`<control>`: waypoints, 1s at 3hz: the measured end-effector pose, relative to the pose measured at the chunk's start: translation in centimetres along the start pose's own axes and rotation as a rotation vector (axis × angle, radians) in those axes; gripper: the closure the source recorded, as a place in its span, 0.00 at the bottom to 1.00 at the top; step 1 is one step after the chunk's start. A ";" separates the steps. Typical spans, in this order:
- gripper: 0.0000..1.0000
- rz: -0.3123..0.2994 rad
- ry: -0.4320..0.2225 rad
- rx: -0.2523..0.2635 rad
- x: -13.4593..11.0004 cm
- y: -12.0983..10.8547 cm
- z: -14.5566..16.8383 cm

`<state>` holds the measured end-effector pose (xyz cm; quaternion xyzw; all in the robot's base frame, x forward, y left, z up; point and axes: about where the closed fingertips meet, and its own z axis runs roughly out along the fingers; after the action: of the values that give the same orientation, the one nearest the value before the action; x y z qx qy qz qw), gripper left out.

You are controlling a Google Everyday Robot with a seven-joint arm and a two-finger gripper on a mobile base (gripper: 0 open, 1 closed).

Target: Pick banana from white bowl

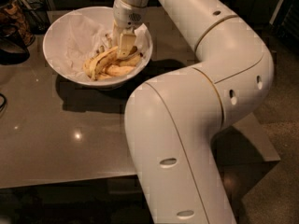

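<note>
The white bowl (58, 29), lined with crumpled white paper, stands on the grey table at the top left. Several yellow bananas lie in its right half. The longest, brown-speckled banana (100, 61) curves from the bowl's middle up towards the gripper. My gripper (123, 48) reaches down at a tilt into the right side of the bowl, its tip on the upper end of the banana pile. The wrist above it hides the bowl's far right rim.
A dark pot (11, 43) and clutter stand at the far left beside the bowl. My own white arm (187, 125) fills the right half of the view, over the table's right edge. The table (56, 129) ends at the front edge, with dark floor below.
</note>
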<state>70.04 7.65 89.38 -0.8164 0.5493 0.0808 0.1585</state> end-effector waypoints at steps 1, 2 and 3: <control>1.00 -0.009 -0.047 0.075 -0.5 0.4 -2.4; 1.00 -0.034 -0.079 0.121 -1.3 1.4 -4.3; 1.00 -0.064 -0.115 0.143 -2.0 2.2 -5.4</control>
<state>67.02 6.75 94.66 -0.8142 0.5174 0.0828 0.2501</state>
